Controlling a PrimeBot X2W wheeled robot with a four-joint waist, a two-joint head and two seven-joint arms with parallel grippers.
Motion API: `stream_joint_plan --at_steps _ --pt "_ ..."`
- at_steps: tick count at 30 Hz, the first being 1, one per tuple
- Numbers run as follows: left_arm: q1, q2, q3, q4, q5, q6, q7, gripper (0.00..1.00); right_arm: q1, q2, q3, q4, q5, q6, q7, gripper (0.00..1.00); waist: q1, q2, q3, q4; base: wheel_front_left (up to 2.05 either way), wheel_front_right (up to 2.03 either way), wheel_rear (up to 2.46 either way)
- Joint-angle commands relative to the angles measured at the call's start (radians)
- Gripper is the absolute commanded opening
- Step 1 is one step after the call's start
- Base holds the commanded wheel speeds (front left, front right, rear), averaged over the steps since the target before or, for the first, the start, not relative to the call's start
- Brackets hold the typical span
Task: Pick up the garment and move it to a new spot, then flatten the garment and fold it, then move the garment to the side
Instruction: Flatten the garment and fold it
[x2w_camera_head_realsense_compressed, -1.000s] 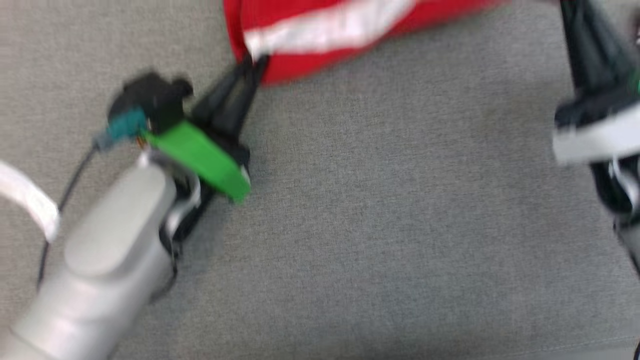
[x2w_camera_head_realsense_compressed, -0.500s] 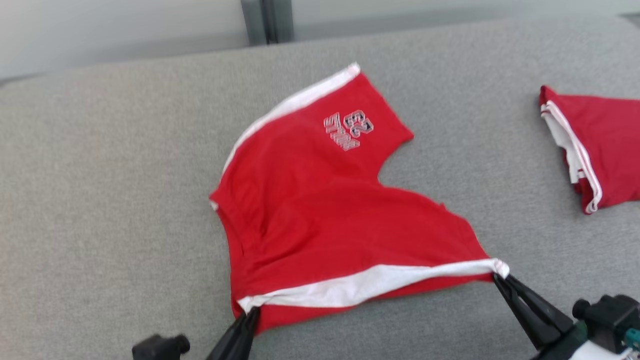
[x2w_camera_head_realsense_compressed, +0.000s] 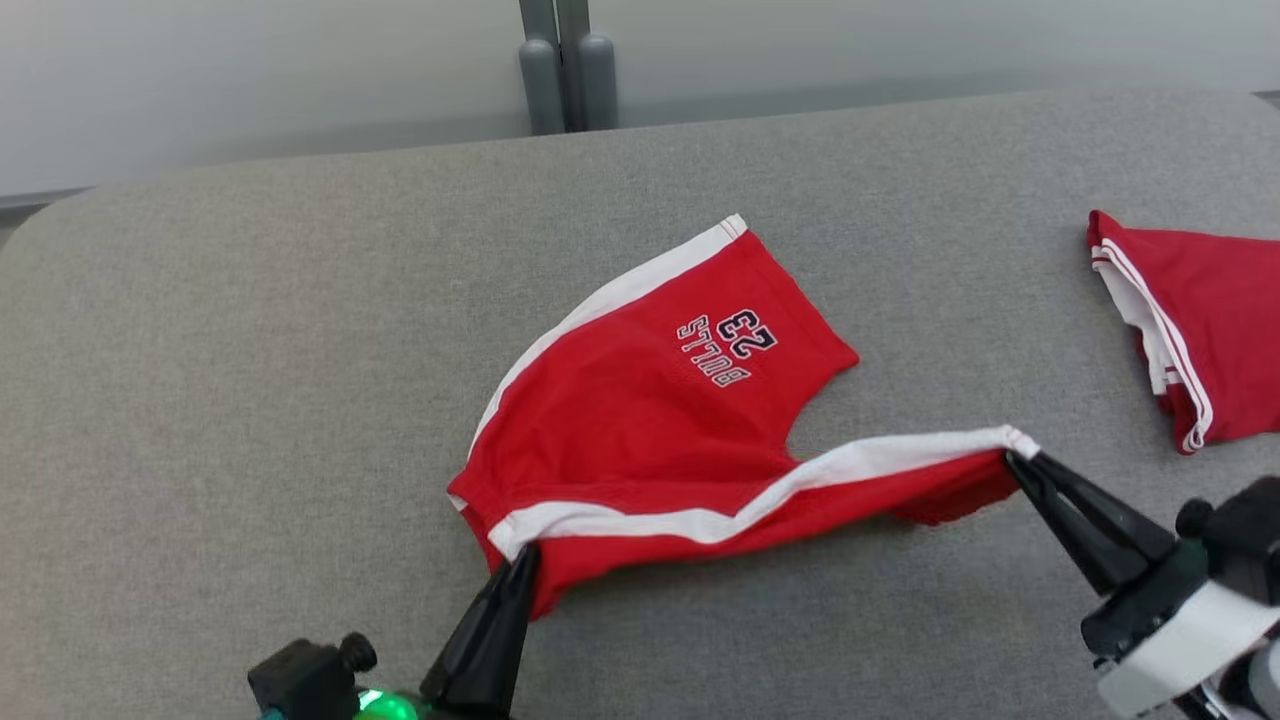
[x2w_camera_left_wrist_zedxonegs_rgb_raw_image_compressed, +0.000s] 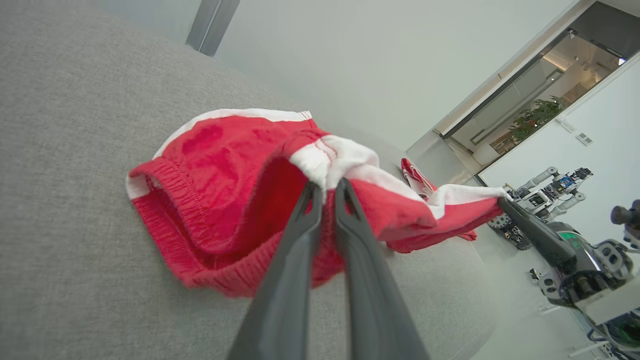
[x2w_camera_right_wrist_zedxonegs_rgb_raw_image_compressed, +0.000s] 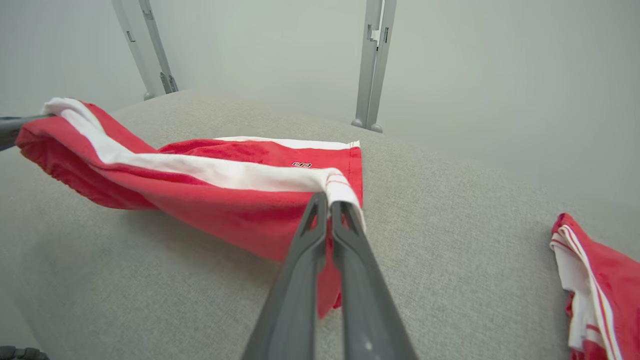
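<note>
Red knit shorts with white side stripes (x2w_camera_head_realsense_compressed: 650, 420) hang stretched between the robot's two dark-fingered tools at the middle of a grey fabric-covered tabletop (x2w_camera_head_realsense_compressed: 250, 350). The left tool (x2w_camera_head_realsense_compressed: 522, 560), at 7 o'clock, is clamped on the waistband end of a white stripe, and the right tool (x2w_camera_head_realsense_compressed: 1015, 462), at 4 o'clock, is pinched tight on that stripe's hem corner. The near leg is lifted, while the far leg, printed 23, lies on the tabletop. By the look of it the shorts are being set down or pulled flat, with smoothing, folding and the move aside left to do. A second red-and-white garment (x2w_camera_head_realsense_compressed: 1190, 330) lies well apart at 3 o'clock. Wide bare room runs toward 9 o'clock, and the rounded far edge sits at 12 o'clock.
</note>
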Motion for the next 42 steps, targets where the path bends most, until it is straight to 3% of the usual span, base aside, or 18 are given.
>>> stream_joint_plan --at_steps 1,7,13,19,26,38,39,40,41,42 --pt "-0.042 -0.005 0.005 0.011 0.004 -0.004 0.006 0.00 -0.060 -0.014 0.019 0.016 0.016 -0.001 -0.002 0.00 0.0001 0.0000 0.140 0.087 0.00 0.00 0.00" --pt "-0.201 -0.052 -0.004 0.075 0.027 -0.009 0.043 0.00 -0.337 -0.114 0.154 0.127 0.066 -0.001 0.020 0.00 0.0001 0.0000 0.239 0.191 0.00 0.00 0.00" --pt "-0.342 -0.105 -0.006 0.146 0.034 -0.006 0.074 0.00 -0.574 -0.156 0.265 0.238 0.131 -0.001 0.063 0.00 0.0001 0.0000 0.293 0.266 0.00 0.00 0.00" --pt "-0.430 -0.144 -0.020 0.209 0.039 -0.009 0.100 0.00 -0.759 -0.158 0.411 0.313 0.182 -0.001 0.101 0.00 0.0001 0.0000 0.331 0.306 0.00 0.00 0.00" --pt "-0.482 -0.169 -0.024 0.253 0.034 -0.015 0.109 0.00 -0.891 -0.169 0.504 0.417 0.234 -0.001 0.070 0.00 0.0001 0.0000 0.344 0.328 0.00 0.00 0.00" --pt "-0.545 -0.217 -0.054 0.343 0.035 -0.031 0.118 0.14 -1.043 -0.157 0.646 0.511 0.266 -0.001 0.038 0.00 0.0001 0.0000 0.365 0.347 0.00 0.00 0.00" --pt "-0.549 -0.219 -0.056 0.354 0.036 -0.028 0.117 0.20 -1.048 -0.150 0.655 0.522 0.270 -0.001 0.037 0.11 0.0001 0.0000 0.365 0.347 0.00 0.00 0.00" --pt "-0.552 -0.221 -0.056 0.360 0.039 -0.024 0.114 0.34 -1.055 -0.145 0.657 0.532 0.270 -0.001 0.031 0.53 0.0001 0.0000 0.366 0.347 0.00 0.00 0.00" --pt "-0.556 -0.223 -0.053 0.367 0.047 -0.016 0.101 0.68 -1.064 -0.138 0.658 0.543 0.272 -0.001 0.027 1.00 0.0001 0.0000 0.366 0.346 0.00 0.00 0.00" --pt "-0.556 -0.225 -0.050 0.375 0.049 -0.008 0.097 0.95 -1.065 -0.129 0.658 0.554 0.281 -0.001 0.025 1.00 0.0001 0.0000 0.365 0.344 0.00 0.00 0.00"
